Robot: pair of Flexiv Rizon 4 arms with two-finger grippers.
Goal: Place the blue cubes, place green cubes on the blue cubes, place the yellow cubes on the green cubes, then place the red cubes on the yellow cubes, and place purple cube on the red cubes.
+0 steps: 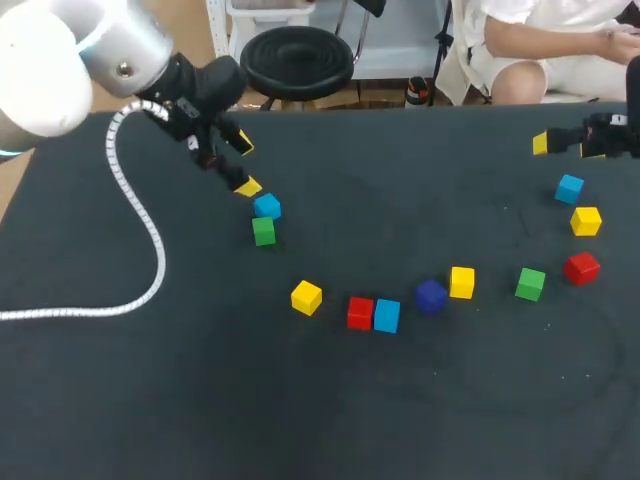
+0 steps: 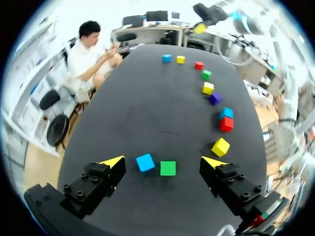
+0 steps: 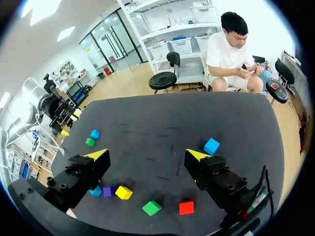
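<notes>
The left pincer (image 1: 246, 165) hangs over the far left part of the dark matte surface (image 1: 300, 420), its yellow-tipped fingers spread wide and holding nothing. In the left wrist view a small blue cube (image 2: 145, 162) and a small green cube (image 2: 168, 168) lie just beside each other on the surface between those fingers. The right pincer (image 1: 566, 147) is likewise wide and holds nothing, at the far right, near a second blue cube (image 1: 569, 188). Nearer than that cube lie a yellow cube (image 1: 586, 221) and a red cube (image 1: 582, 267). A loose arc then runs leftward: a second green cube (image 1: 530, 284), a second yellow cube (image 1: 462, 282), the purple cube (image 1: 431, 296), a third blue cube (image 1: 387, 315) touching a second red cube (image 1: 360, 312), and a third yellow cube (image 1: 306, 297). Every cube rests singly on the surface. A white coiled cable (image 1: 150, 240) trails across the surface's left side.
</notes>
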